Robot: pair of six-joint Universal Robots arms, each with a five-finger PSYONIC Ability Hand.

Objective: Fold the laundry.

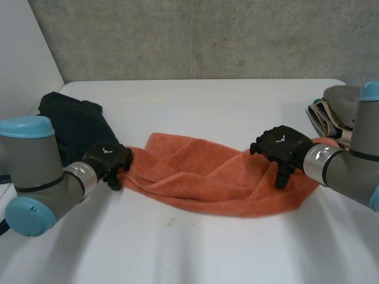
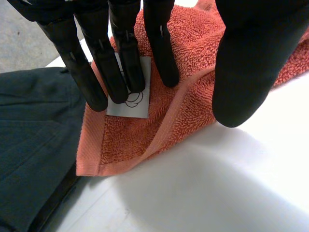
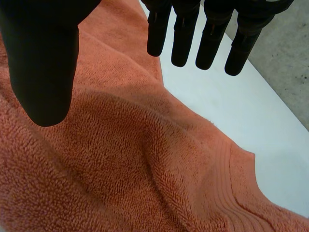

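Here a dark garment [image 1: 74, 121] at the left edge of the white bench [image 1: 207, 100] hides partly behind my left arm [image 1: 35, 171], left hand [image 1: 108, 157] fingers straight on a corner of the orange towel [image 1: 201, 177], right hand [image 1: 283, 145] fingers spread above it.

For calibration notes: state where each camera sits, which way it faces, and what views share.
Head view: between and behind the arms, looking down at the table; both arms, left hand and right hand show.
Left wrist view: on the left wrist, looking along the palm at the orange towel's labelled corner; own fingers and thumb show.
Right wrist view: on the right wrist, looking along the palm at the towel's other end; own fingers and thumb show.
Shared: all show the towel.
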